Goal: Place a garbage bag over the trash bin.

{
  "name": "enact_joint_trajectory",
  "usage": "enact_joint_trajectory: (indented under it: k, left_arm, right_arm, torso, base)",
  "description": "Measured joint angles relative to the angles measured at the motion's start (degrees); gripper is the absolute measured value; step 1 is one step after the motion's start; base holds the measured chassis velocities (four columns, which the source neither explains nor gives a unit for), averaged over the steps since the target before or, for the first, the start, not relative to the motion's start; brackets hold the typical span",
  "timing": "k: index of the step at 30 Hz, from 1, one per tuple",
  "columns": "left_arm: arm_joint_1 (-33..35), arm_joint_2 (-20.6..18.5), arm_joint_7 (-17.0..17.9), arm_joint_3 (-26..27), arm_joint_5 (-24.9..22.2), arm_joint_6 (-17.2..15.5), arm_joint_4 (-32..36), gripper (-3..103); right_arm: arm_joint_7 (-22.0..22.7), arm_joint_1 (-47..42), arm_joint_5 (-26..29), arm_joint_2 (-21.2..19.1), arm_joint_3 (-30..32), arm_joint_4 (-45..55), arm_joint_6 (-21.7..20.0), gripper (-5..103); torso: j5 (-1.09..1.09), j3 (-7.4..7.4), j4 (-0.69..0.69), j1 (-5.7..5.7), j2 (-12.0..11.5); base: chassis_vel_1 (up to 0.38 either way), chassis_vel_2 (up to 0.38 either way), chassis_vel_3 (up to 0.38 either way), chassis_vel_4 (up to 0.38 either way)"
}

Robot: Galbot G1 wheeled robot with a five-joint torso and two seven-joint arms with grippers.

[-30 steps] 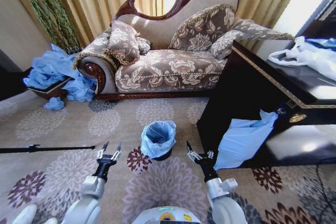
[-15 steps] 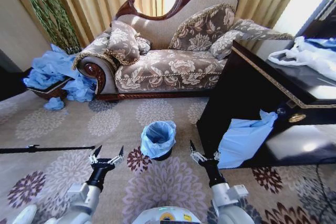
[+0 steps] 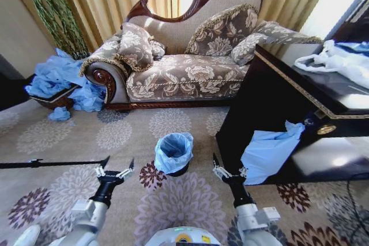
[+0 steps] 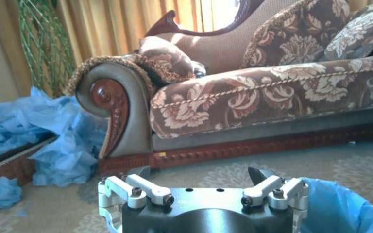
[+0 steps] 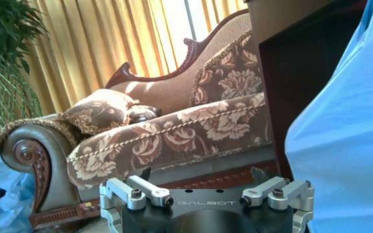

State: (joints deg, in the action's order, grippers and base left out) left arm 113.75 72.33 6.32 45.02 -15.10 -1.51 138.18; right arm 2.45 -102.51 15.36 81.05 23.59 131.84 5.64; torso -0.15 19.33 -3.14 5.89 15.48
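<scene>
The trash bin (image 3: 180,171) stands on the carpet in front of me, only its black base showing. The light-blue garbage bag (image 3: 174,148) lines it, its wrinkled rim folded over the bin's top; the left wrist view catches this garbage bag (image 4: 342,208) at one corner. My left gripper (image 3: 118,165) hovers low to the bin's left, open and holding nothing, clear of the bag. My right gripper (image 3: 227,167) is at the bin's right, also open and holding nothing. The wrist views show the left gripper (image 4: 201,172) and right gripper (image 5: 203,172) with fingers spread.
A floral sofa (image 3: 184,67) stands behind the bin. A woven basket (image 3: 55,101) heaped with blue bags sits far left. At the right, a black cabinet (image 3: 271,102) has a blue bag (image 3: 268,151) hanging from it and a white bag (image 3: 340,61) on top. A black rod (image 3: 46,163) lies on the floor.
Both arms have drawn back toward me. The left gripper's fingers have spread wider, and the right gripper has shifted right, away from the bin.
</scene>
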Motion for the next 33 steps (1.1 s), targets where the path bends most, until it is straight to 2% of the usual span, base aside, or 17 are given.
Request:
enact_joint_trajectory:
  k: [3,11,19,33]
  left_arm:
    - [2.18,0.87,-0.71,0.82,-0.63,1.59,-0.02,100]
    - [4.21,2.53,-1.02,0.11,-1.17,2.17,0.53,100]
    - [3.93,2.91,-0.64,-0.5,-1.14,-0.04,1.02,100]
    - [3.84,2.92,-0.51,-0.58,-1.08,-0.33,1.08,100]
  right_arm:
    - [-0.89,0.22,-0.15,-0.64,0.83,-1.23,0.13,100]
    - [-1.48,1.0,0.82,-2.26,1.16,-2.48,0.18,100]
    - [-1.26,0.54,0.94,-3.27,1.42,-1.96,0.08,100]
    - [-1.2,0.46,1.03,-3.32,1.45,-1.84,0.03,100]
  torso:
    - [0.0,0.0,0.0,0.0,0.0]
    - [0.0,0.0,0.0,0.0,0.0]
    - [0.0,0.0,0.0,0.0,0.0]
    - [0.0,0.0,0.0,0.0,0.0]
  base:
    - [0.0,0.0,0.0,0.0]
    - [0.0,0.0,0.0,0.0]
    - [0.0,0.0,0.0,0.0]
    - [0.0,0.0,0.0,0.0]
